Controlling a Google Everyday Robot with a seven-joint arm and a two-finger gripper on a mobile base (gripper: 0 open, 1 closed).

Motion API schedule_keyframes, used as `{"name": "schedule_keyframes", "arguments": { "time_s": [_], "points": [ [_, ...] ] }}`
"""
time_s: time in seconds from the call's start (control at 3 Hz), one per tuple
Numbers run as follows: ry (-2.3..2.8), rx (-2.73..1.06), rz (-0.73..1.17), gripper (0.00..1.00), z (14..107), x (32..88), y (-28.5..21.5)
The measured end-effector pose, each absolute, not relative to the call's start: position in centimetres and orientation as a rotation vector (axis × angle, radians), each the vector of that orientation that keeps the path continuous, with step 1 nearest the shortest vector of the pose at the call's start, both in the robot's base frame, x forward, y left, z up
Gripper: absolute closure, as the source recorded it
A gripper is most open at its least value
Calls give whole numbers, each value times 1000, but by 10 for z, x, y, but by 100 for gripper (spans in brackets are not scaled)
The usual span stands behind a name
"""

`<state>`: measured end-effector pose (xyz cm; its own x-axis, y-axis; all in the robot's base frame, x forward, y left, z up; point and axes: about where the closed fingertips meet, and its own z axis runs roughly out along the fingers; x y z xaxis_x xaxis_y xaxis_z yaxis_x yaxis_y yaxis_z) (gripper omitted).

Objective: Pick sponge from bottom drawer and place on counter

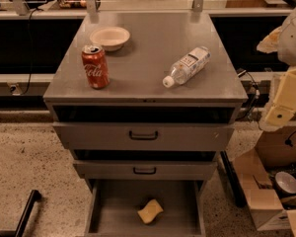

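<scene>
The pale yellow sponge [150, 211] lies on the grey floor of the open bottom drawer [111, 201], near its front middle. The grey metal counter [148, 63] tops the cabinet. My gripper [279, 113] hangs at the right edge of the view, beside the cabinet's right side well above the level of the counter top. It is well above and to the right of the sponge and touches nothing that I can see.
On the counter stand a red cola can [95, 66] at front left and a white bowl [110, 37] behind it, and a clear plastic bottle [187, 65] lies at the right. Two drawers with black handles [143, 136] sit above. A cardboard box [266, 191] stands on the floor at right.
</scene>
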<state>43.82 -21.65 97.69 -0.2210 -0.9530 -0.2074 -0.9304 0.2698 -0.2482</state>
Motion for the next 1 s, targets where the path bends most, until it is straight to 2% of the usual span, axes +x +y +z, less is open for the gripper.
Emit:
{"name": "schedule_keyframes", "arguments": {
  "time_s": [0.33, 0.67, 1.0],
  "points": [
    [2222, -1731, -105, 0, 975, 440, -214],
    [2118, -1865, -159, 0, 931, 469, -173],
    [1971, -2030, -59, 0, 850, 481, -135]
  ]
}}
